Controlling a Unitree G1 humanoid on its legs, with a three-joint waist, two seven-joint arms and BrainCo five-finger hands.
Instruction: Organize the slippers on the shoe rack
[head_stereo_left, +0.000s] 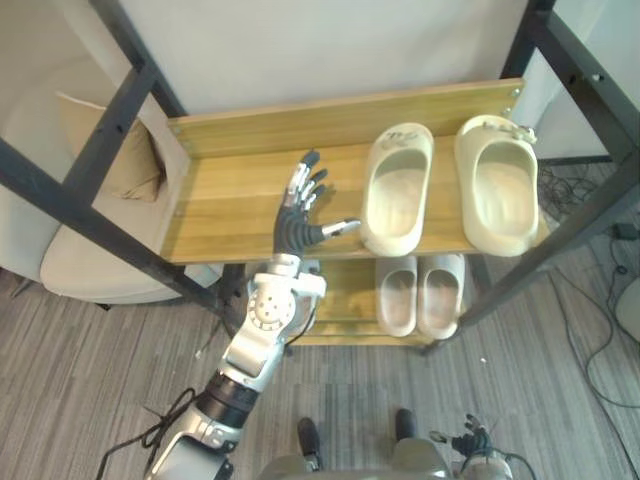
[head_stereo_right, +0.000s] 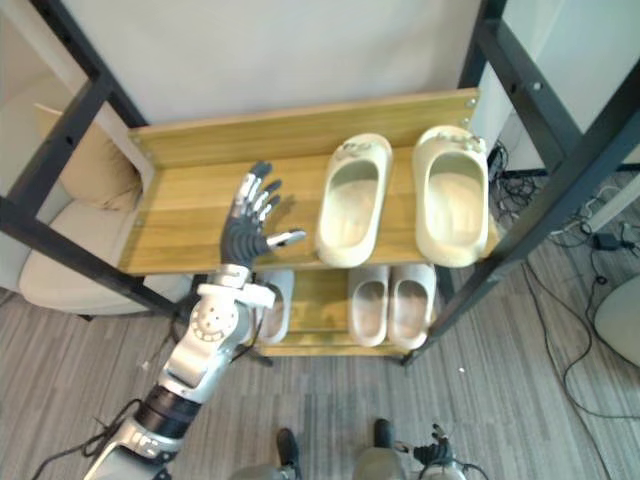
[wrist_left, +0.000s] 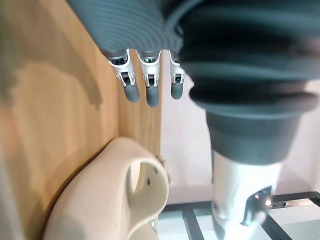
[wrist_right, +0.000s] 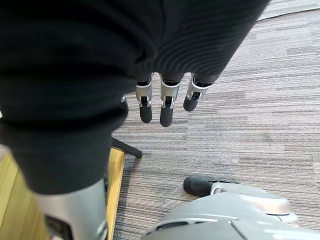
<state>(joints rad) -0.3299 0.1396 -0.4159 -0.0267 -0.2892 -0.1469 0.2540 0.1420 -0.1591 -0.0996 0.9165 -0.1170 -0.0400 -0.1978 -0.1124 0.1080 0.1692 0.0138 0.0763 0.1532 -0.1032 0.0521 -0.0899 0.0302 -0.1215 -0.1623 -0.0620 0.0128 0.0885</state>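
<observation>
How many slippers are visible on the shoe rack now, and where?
5. Two large cream slippers lie side by side on the top shelf. Two smaller ones lie on the lower shelf below them. A fifth shows partly, further left there. The top shelf may hide more.

The left hand (head_stereo_left: 294, 230) has silver dark-tipped fingers (head_stereo_left: 298, 182) and a dark ribbed cover.

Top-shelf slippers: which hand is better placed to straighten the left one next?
Left, probably. The left hand is open over the top shelf, with its thumb pointing at that slipper right beside it. The right hand hangs low over the floor.
</observation>
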